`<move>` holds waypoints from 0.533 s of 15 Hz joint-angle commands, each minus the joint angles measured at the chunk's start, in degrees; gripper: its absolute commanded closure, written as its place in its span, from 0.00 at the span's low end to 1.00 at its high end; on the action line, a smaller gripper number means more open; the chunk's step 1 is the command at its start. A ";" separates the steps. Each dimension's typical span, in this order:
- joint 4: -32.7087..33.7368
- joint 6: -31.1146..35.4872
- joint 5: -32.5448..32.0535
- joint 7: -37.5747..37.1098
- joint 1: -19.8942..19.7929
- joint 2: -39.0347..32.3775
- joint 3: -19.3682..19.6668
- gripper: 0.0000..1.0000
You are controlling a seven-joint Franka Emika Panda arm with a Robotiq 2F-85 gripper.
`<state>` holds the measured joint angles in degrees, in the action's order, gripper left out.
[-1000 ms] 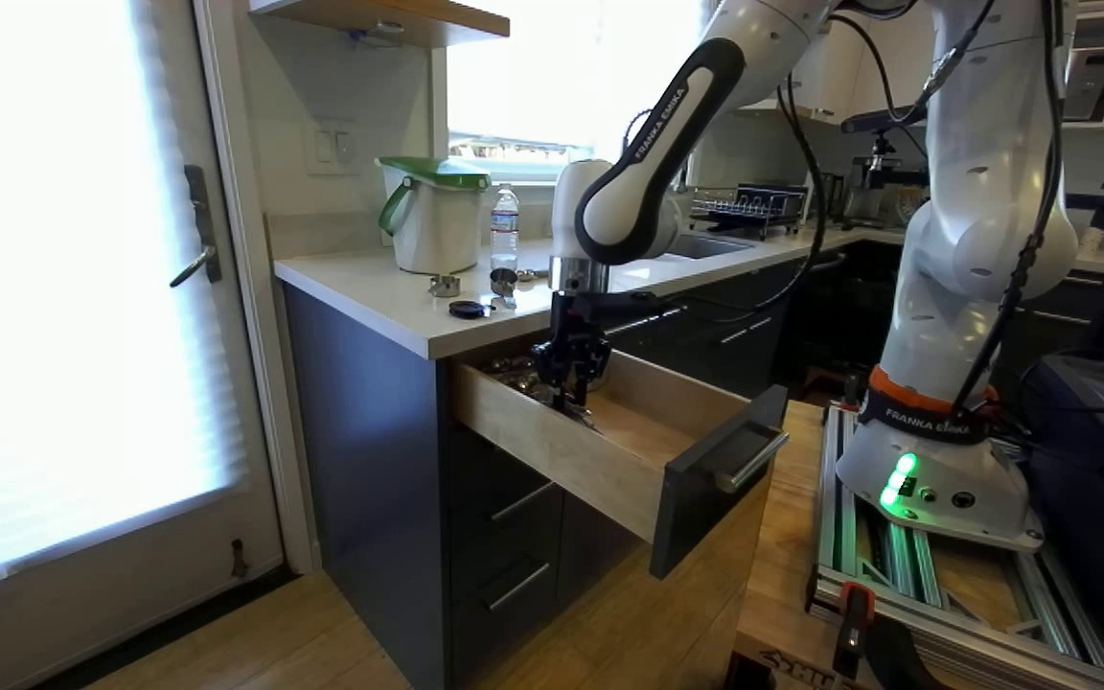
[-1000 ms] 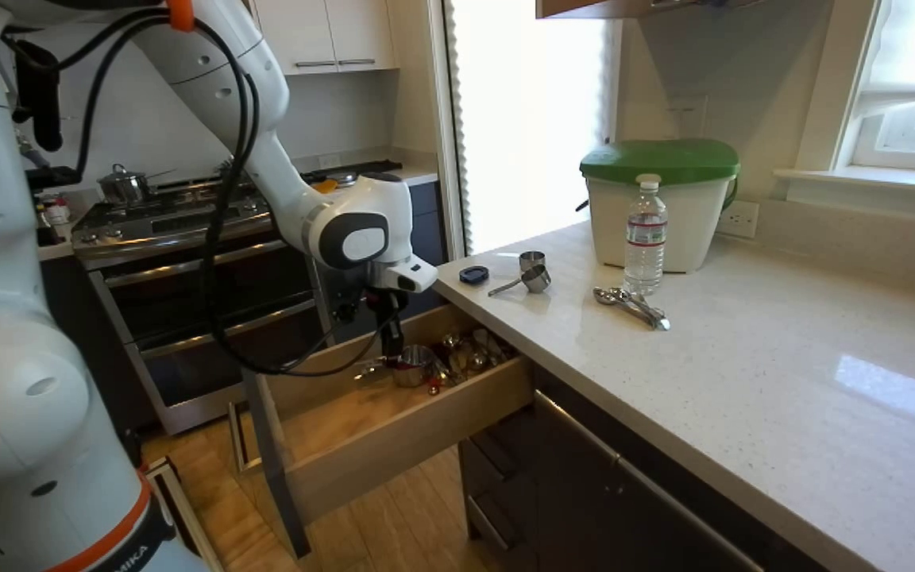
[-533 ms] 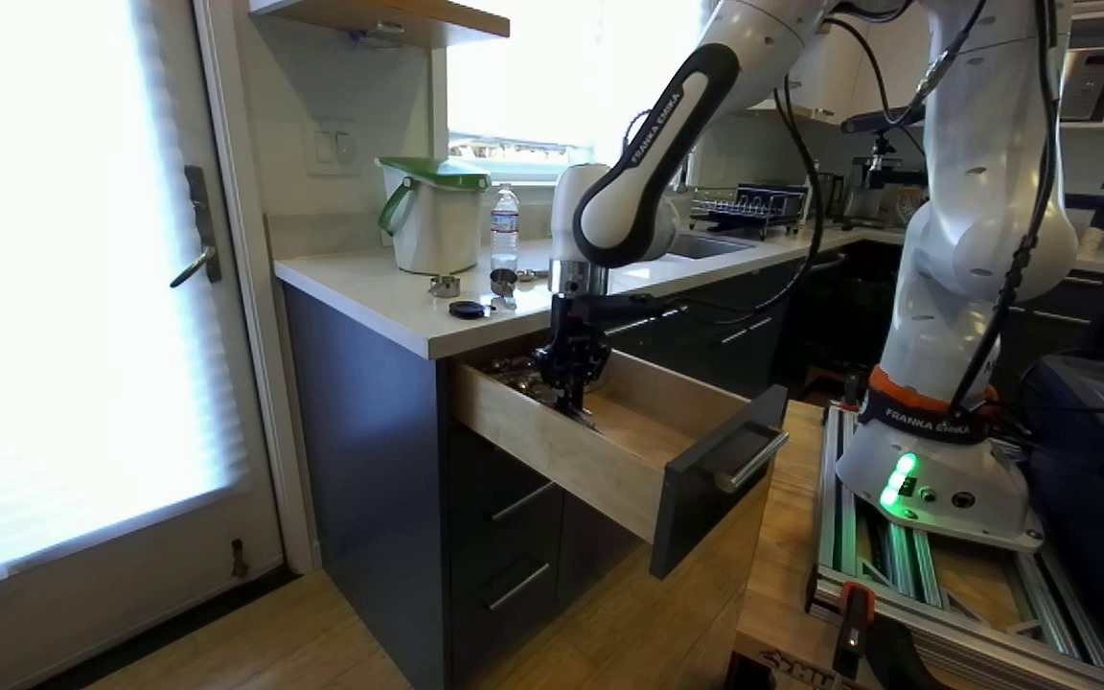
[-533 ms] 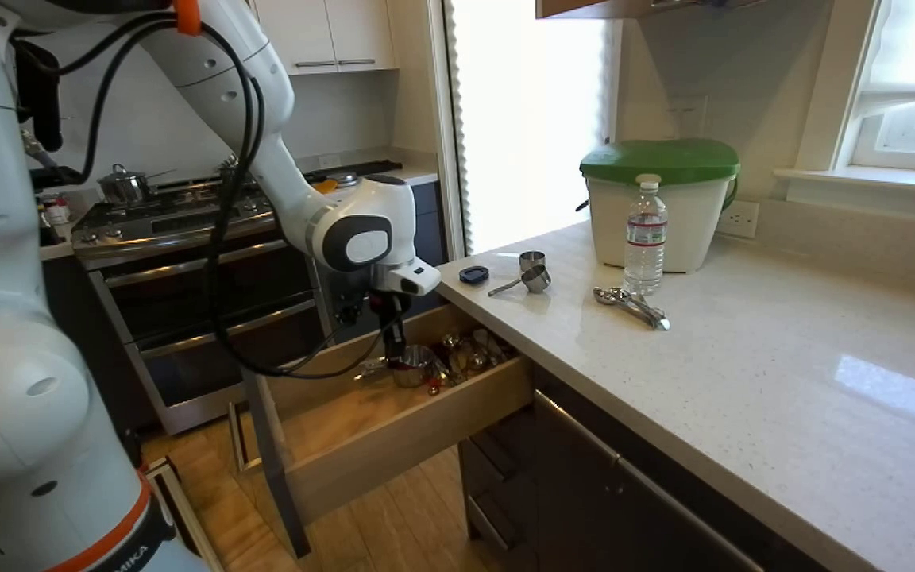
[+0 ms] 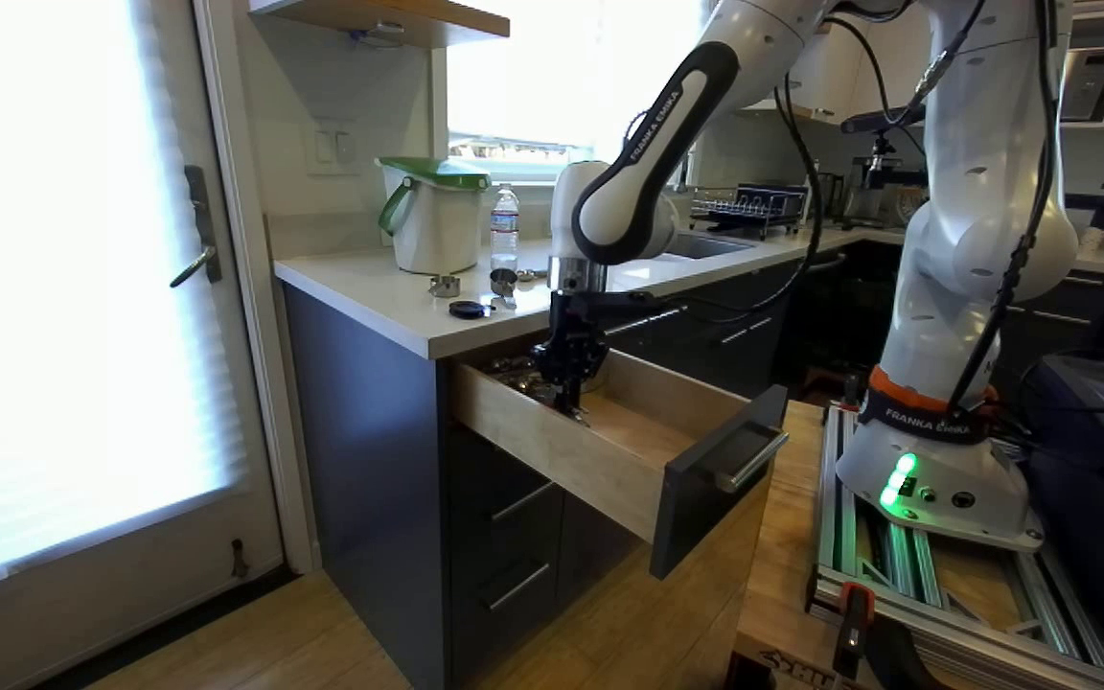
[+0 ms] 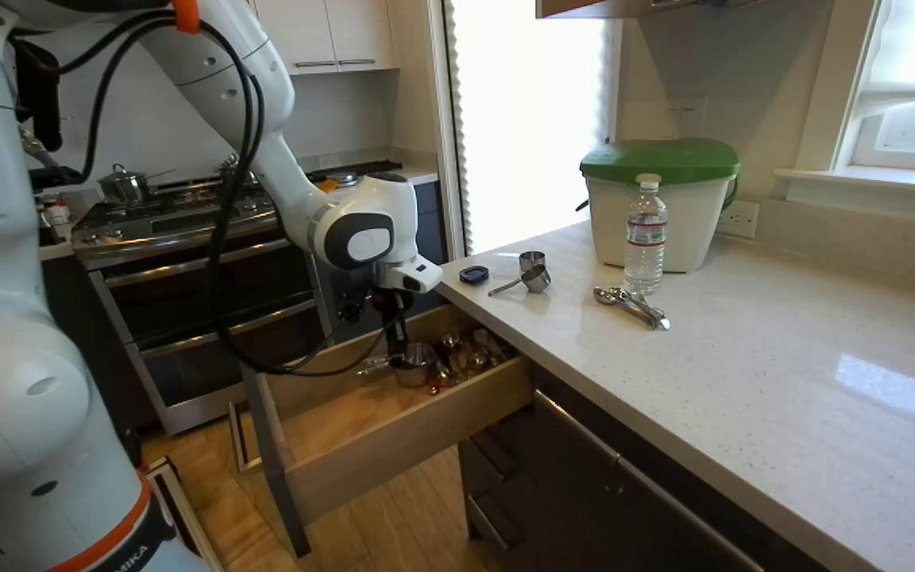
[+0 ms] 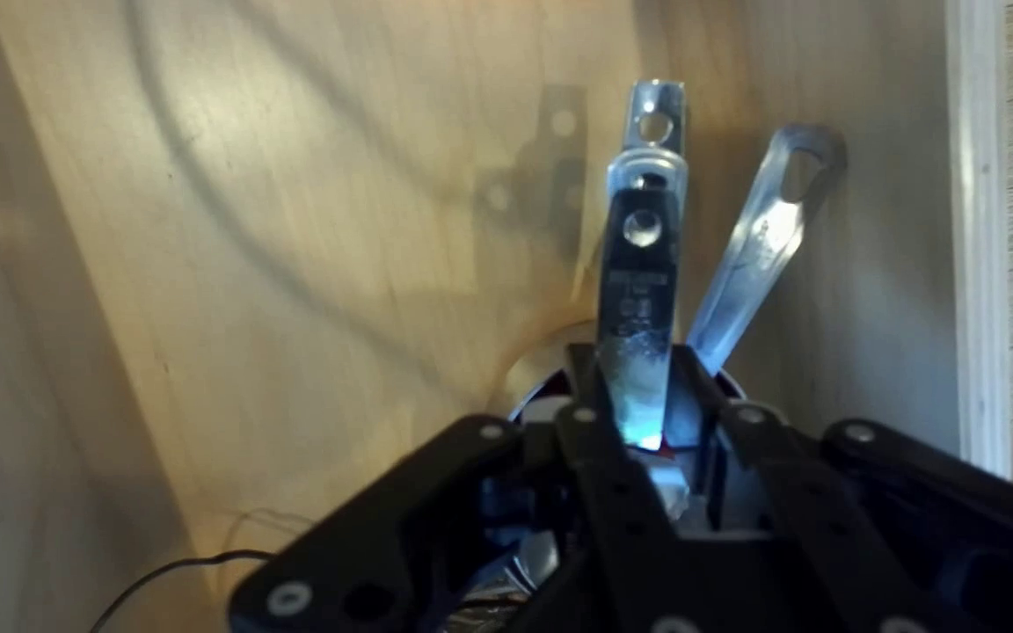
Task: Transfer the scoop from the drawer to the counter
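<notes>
The drawer [image 5: 552, 441] stands pulled out below the counter [image 5: 370, 287]. My gripper [image 6: 399, 349] reaches down into it; in the wrist view the gripper [image 7: 633, 353] is shut on the flat steel handle of the scoop [image 7: 638, 281], a handle with a round hole and engraved marks. A finger stands against each side of the handle. A steel cup [image 6: 413, 367] shows at the fingertips in an exterior view. The scoop's own bowl is hidden by my gripper, so I cannot tell whether this cup belongs to it.
Another slotted handle [image 7: 757, 237] lies close right of the held one. Loose utensils [image 6: 473, 357] fill the drawer's back. On the counter stand small metal cups [image 6: 535, 278], a black disc [image 6: 473, 275], a metal tool [image 6: 632, 308], a water bottle [image 6: 646, 246] and a green-lidded bin [image 6: 656, 230].
The fingers, apart one second ago, have come together around the handle. The gripper has moved very slightly, and the handle end has shifted a little with it. The drawer has not moved.
</notes>
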<state>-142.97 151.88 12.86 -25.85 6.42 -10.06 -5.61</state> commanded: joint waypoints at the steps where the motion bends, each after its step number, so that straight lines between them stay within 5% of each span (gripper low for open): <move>1: -1.06 0.45 -2.05 -2.07 1.17 2.54 1.05 0.95; 8: -2.39 -2.02 -7.27 -6.18 0.77 7.44 1.83 0.95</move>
<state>-143.46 151.48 8.38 -29.34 6.77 -6.00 -4.83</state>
